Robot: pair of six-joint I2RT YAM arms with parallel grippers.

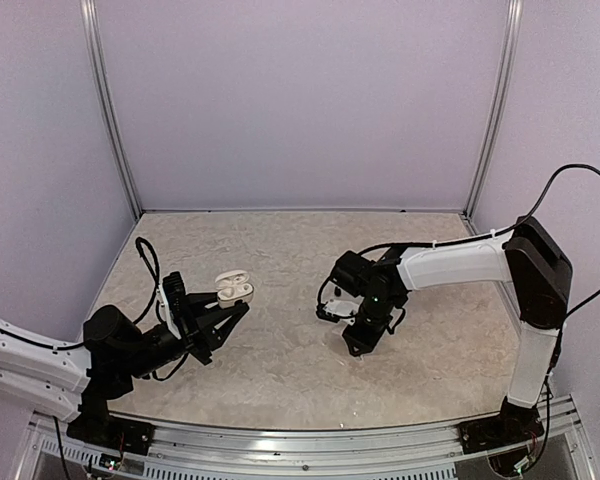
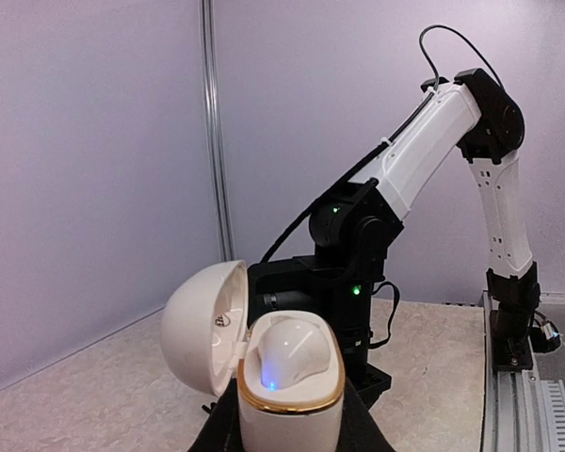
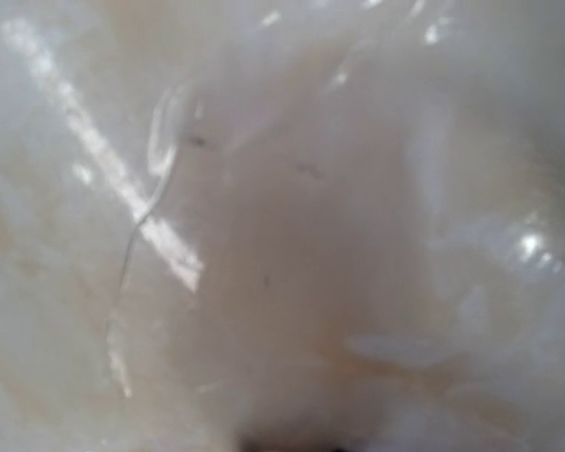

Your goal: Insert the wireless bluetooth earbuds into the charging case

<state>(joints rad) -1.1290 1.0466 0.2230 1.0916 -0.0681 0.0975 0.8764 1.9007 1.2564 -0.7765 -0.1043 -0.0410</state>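
The left gripper (image 1: 224,307) clenched the open charging case (image 2: 290,407), a white earbud (image 2: 289,348) seated inside. The right gripper (image 1: 357,346) pointed down at the table (image 1: 280,372); its grip I couldn't make out.

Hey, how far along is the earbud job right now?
Done: the left gripper holds the charging case with its lid open, and one white earbud sits inside. In hand: the right gripper is down at the table; its camera shows only blur, so whether it grips anything is unclear. Left: any remaining earbuds; none are visible here.
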